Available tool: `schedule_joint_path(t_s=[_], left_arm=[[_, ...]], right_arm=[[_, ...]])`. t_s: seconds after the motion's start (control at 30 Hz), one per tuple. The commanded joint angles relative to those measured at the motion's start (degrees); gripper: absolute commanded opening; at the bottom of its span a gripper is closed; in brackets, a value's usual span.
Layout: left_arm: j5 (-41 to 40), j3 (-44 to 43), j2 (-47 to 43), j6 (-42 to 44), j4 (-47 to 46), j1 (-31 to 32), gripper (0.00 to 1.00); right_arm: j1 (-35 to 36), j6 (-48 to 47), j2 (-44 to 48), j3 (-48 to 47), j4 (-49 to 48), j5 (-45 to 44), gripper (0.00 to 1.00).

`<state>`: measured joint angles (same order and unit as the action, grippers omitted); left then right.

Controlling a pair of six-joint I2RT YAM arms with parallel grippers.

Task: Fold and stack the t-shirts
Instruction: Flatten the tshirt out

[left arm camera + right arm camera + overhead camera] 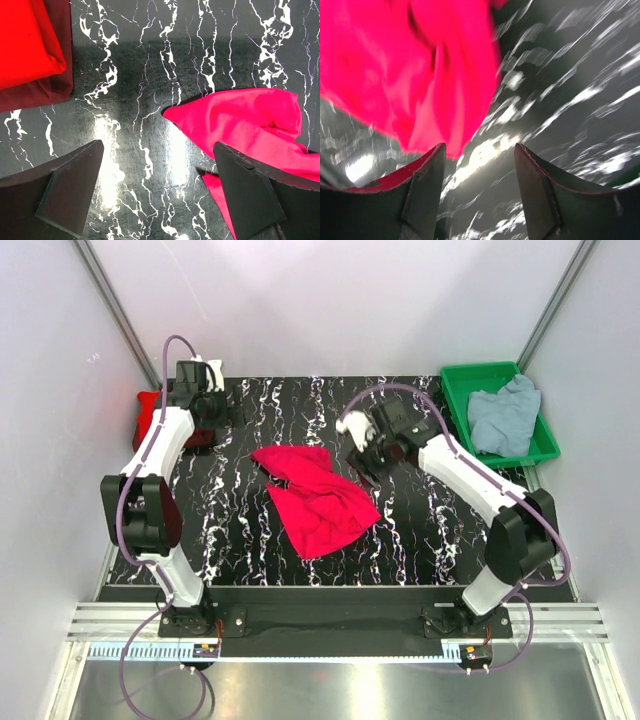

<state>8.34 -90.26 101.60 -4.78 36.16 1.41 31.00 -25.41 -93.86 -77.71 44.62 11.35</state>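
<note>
Crimson t-shirt [315, 495] crumpled at middle of table [420, 540]. Left gripper [157, 150] spread wide, empty, near folded red shirts [150, 410]. Right gripper [480, 150] parted, gripping nothing, just beside crimson cloth. Grey-blue t-shirt [505, 415] in green tray [460, 375].

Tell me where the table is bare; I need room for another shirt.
Bare: the table strip nearer than the crimson shirt, and the far middle. Crowded: red stack far left, green tray far right.

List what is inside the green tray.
A crumpled pale grey-blue t-shirt lies in the green tray, covering most of its floor. Bare green shows along the far edge. Whatever might lie beneath the shirt is covered and cannot be seen.
</note>
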Motion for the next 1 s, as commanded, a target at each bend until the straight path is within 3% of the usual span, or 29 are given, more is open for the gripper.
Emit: schedule_joint_path(t_s=[0.0,0.13,0.3,0.33,0.43,0.97], left_arm=[[0.3,1.2,-2.8,-0.2,-2.8,-0.3,0.99],[0.6,2.5,-2.9,-0.1,-2.8,0.3,0.99],[1.9,2.9,-3.3,-0.4,-2.8,0.8,0.99],[1.9,3.2,-3.8,-0.4,-2.9,0.9,0.99],[2.0,4.6,-4.9,-0.5,-3.4,1.2,0.99],[2.0,6.5,-6.3,-0.6,-5.3,2.0,0.99]], right_arm=[[0.1,2.6,0.5,-11.2,-8.4,-0.6,0.64],[0.5,4.9,-7.8,-19.9,-9.0,3.1,0.65],[3.1,4.3,-14.3,-22.3,-8.3,8.8,0.68],[3.2,5.1,-16.1,-23.4,-7.4,10.2,0.82],[3.5,7.0,-18.1,-23.5,-6.7,12.5,0.96],[7.4,5.7,-13.4,-17.0,-7.3,7.9,0.97]])
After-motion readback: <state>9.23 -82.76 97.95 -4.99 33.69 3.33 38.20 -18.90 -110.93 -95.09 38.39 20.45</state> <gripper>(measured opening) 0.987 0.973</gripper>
